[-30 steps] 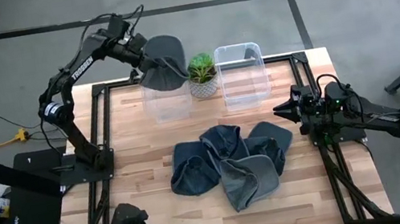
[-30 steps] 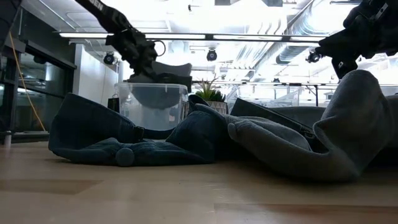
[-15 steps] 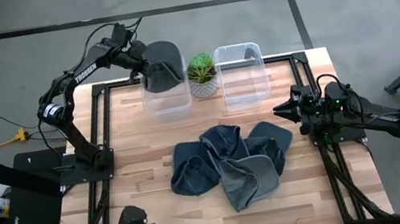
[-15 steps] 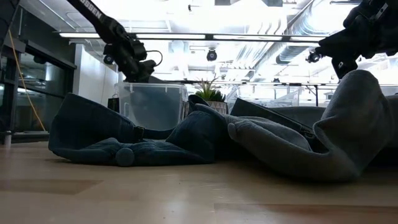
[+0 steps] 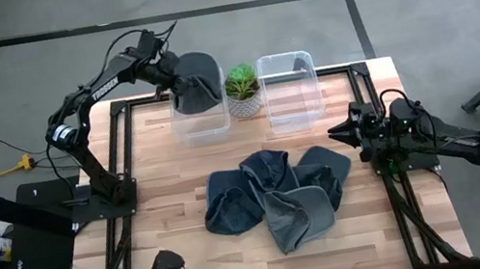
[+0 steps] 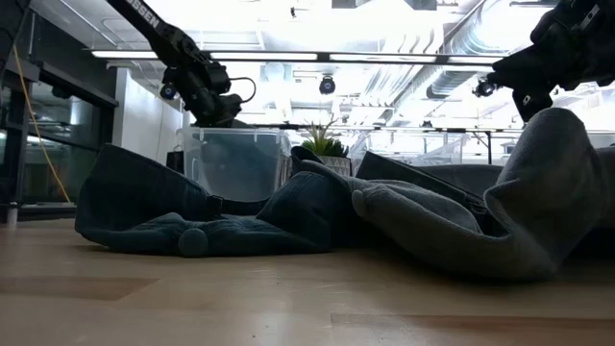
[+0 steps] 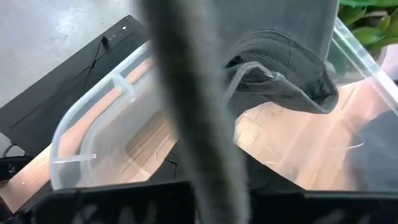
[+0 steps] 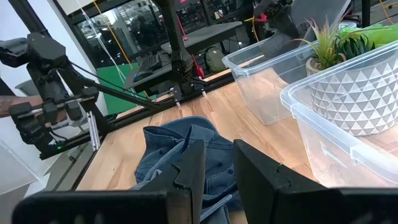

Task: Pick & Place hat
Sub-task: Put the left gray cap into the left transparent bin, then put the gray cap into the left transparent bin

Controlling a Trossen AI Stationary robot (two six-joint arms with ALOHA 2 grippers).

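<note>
At the far left corner of the bench, the left gripper hangs over a clear plastic bin with a dark grey hat draped from it. The hat hangs with its long axis running down into the bin, its crown end low and sagging inside the clear walls, and in the left wrist view a band of grey cloth crosses close in front of the lens. Whether the fingers are pinching that cloth or have let go cannot be told. The hat is soft ribbed fabric, limp and folded on itself; the bin is thin, see-through, with rounded corners and a raised lip. Beside it stands a small green plant in a white pot with a faceted triangle pattern, then a second clear bin of the same kind. In the middle of the bench lies a heap of hats, dark blue and grey, crumpled and overlapping. At the right edge the right gripper is held well above the bench, beside the heap and apart from it, its fingers a narrow gap apart with nothing between them. The bench is pale wooden planks in a black metal frame, standing on a grey concrete floor with dark seams; the low view shows bright ceiling lights and exposed ducts behind.
</note>
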